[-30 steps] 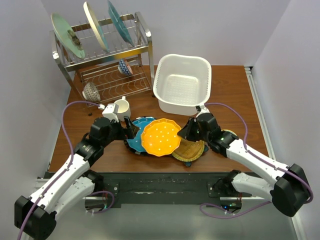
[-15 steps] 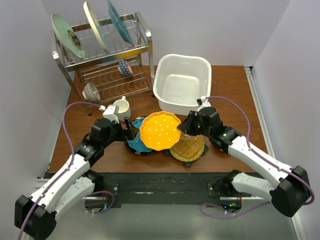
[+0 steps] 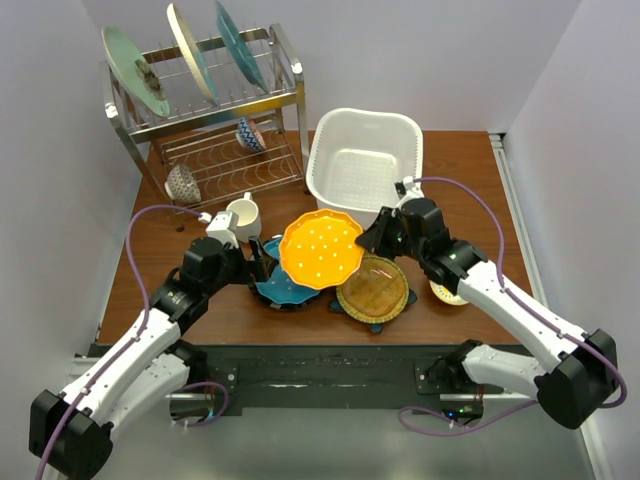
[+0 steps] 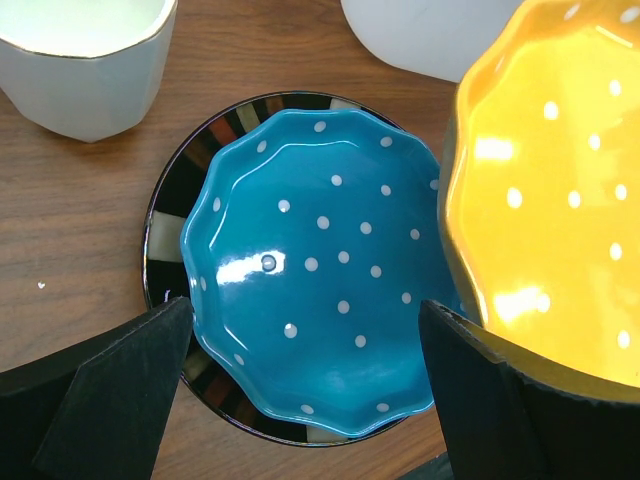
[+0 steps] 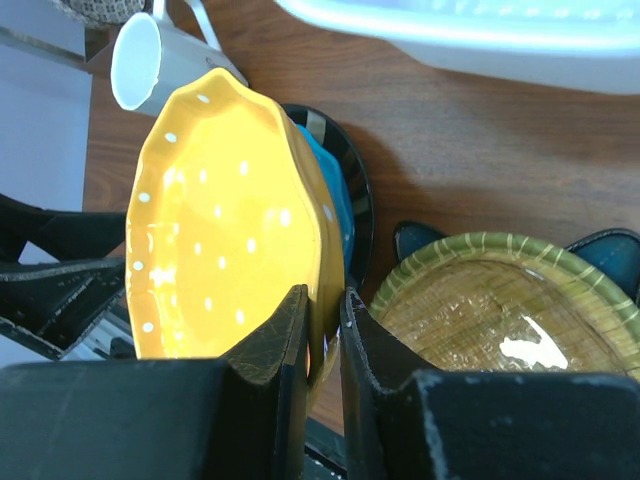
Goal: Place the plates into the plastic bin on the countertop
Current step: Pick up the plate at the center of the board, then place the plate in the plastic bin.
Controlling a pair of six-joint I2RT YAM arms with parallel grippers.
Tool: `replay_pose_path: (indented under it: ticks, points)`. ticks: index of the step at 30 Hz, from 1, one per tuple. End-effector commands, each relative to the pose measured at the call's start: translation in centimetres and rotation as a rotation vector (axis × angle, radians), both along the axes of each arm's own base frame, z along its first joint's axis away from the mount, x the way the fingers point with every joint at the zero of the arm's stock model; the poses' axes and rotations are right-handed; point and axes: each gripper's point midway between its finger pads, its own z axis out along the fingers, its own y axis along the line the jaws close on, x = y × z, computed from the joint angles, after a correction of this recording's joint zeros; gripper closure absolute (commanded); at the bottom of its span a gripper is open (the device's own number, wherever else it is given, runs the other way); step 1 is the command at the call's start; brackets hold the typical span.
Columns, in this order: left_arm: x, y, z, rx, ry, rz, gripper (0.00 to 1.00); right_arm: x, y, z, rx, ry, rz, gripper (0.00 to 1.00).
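The brown wooden surface point(image 3: 470, 180) carries a black-rimmed plate point(image 4: 168, 215) under the left jaws, a white mug point(image 3: 241, 214) beyond them; the plastic bin point(image 3: 345, 214) stands beyond the right jaws, a blue star-shaped plate point(image 5: 612, 250) beside them.

Bright, even light is cast from above, with soft shadows thrown beneath the orange dotted plate point(image 3: 321, 248). White glare is seen on its glaze in the left wrist view, and the plastic bin point(image 5: 480, 25) above it is washed out and blurred in the right wrist view.
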Motion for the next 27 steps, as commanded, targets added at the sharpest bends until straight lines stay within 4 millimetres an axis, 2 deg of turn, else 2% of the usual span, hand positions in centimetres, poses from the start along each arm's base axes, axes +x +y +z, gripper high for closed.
replay_pose_path:
  ticks: [1,21,27]
  points:
    - [0.1,-0.1,0.5,0.005,-0.034,-0.020,0.00,2.0,1.6,8.2,0.154,-0.176,0.029,1.00]
    - [0.0,-0.1,0.2,0.006,-0.035,-0.019,0.00,6.1,-0.4,10.6,0.170,-0.210,-0.010,1.00]
    - [0.0,-0.1,0.3,0.006,-0.035,-0.017,0.00,8.1,-2.2,11.1,0.168,-0.228,-0.053,1.00]
